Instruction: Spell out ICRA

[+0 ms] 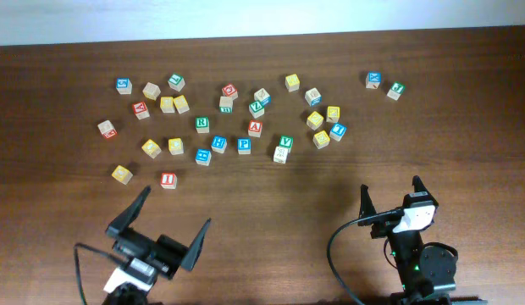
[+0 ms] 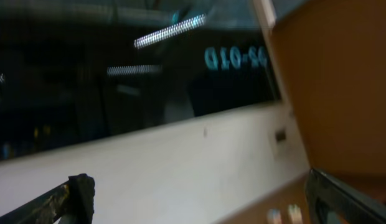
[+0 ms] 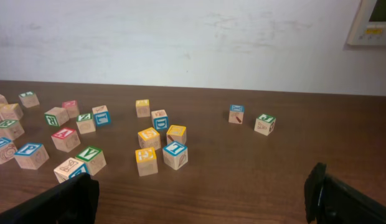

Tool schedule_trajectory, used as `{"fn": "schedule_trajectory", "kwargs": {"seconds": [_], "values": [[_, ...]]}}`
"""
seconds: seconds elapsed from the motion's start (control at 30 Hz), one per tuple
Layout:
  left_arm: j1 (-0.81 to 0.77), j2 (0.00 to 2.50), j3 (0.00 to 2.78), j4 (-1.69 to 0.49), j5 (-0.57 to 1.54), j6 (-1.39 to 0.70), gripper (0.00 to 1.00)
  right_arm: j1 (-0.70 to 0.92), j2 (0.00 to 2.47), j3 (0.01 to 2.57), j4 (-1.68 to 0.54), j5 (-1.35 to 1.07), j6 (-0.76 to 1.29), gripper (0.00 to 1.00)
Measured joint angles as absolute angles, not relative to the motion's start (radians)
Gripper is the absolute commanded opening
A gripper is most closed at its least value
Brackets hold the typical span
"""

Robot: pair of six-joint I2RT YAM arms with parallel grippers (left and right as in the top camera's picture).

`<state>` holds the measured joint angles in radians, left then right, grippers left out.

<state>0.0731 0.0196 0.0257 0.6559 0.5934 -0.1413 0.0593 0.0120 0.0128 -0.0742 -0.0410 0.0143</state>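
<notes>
**ICRA blocks: nothing picked up yet, right arm parked at the near edge, left arm moving**

ok so here's where it's at. Both arms are at the near side of the table [image 1: 466,144], well apart from the pile, and neither is touching a block. The left gripper [image 1: 165,227] has its fingers spread wide with nothing between them. The right gripper [image 1: 391,196] is the same deal, wide and empty. My guess is they're set back so the overhead view gets the whole scatter unblocked before anyone commits to a letter.

Letters: the red I [image 1: 168,180] sits on its own at the front of the pile and is the block closest to the left gripper, so it looks like the natural first grab. The green R [image 1: 201,124] is further back, left of the middle. The red A [image 1: 255,128] is near the centre, with the blue P [image 1: 244,145] just in front of it and a green V [image 1: 285,141] off to its right. Those two are decoys. The C should be a yellow one, but there are several yellow cubes and I can't read which it is.

The left wrist cam is tilted up at a wall and a dark window, so it's no use for aiming right now.

No row started anywhere, so I'd call it zero letters placed
</notes>
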Motion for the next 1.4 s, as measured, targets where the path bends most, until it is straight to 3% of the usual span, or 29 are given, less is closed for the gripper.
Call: {"fn": "schedule_trajectory", "kwargs": {"seconds": [0.17,0.27,0.37,0.53,0.67,0.7,0.77,0.97,1.1,1.4], "values": [[0.073,0.091,0.324,0.546,0.522,-0.270,0.99,0.059,0.014,0.013,-0.074,-0.041,0.014,0.98],[0.073,0.309,0.692,0.031,0.554,-0.258,0.99,0.059,0.017,0.013,-0.075,-0.041,0.014,0.98],[0.073,0.602,0.985,-0.248,0.772,-0.189,0.99,0.059,0.016,0.013,-0.074,-0.041,0.014,0.99],[0.073,0.739,1.013,-0.275,1.002,-0.194,0.99,0.059,0.016,0.013,-0.075,-0.041,0.014,0.98],[0.073,0.854,1.194,-0.678,0.915,-0.210,0.99,0.059,0.016,0.013,-0.075,-0.041,0.014,0.98],[0.062,0.915,1.289,-0.888,0.824,-0.161,0.99,0.059,0.016,0.013,-0.074,-0.041,0.014,0.98],[0.013,0.996,1.381,-1.061,0.665,-0.102,0.99,0.059,0.016,0.013,-0.074,-0.041,0.014,0.98],[-0.062,1.069,1.402,-1.176,0.559,-0.051,0.99,0.059,0.016,0.013,-0.075,-0.041,0.014,0.98],[-0.157,1.162,1.411,-1.321,0.376,-0.083,0.99,0.059,0.016,0.013,-0.075,-0.041,0.014,0.98],[-0.269,1.298,1.410,-1.328,0.232,-0.133,0.99,0.059,0.016,0.013,-0.075,-0.041,0.014,0.98]]}}
